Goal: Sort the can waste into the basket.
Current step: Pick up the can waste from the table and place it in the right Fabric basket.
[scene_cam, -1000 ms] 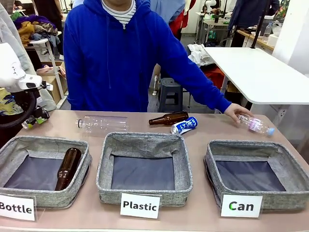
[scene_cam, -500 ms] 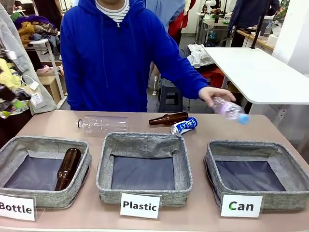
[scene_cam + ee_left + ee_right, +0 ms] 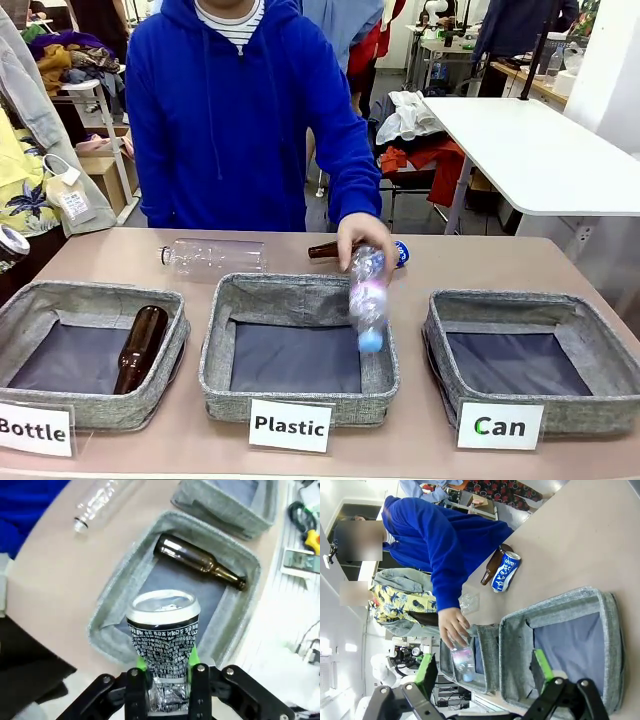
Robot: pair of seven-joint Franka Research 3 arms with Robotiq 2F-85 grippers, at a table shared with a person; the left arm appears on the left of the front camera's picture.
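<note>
Right now, with the left hand [image 3: 165, 672] pinching the black can [image 3: 164, 630] over the Bottle basket [image 3: 132, 572], the carry looks underway and next wants a swing across to the Can basket [image 3: 500, 305], where the right hand [image 3: 483, 670] hangs spread; the blue can [image 3: 504, 571] lies on the desk [image 3: 450, 265].

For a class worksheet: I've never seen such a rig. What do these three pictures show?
Two robot arms share a table with a person. The wide picture looks across from the robot's side; the other two come from cameras on each arm's wrist. On it stand the Bottle basket, Plastic basket and Can basket. The left gripper is shut on a black and silver can, aimed at the Bottle basket, where a brown bottle lies. The right gripper is open. The person's hand holds a clear bottle over the Plastic basket. A blue can lies on the table.
</note>
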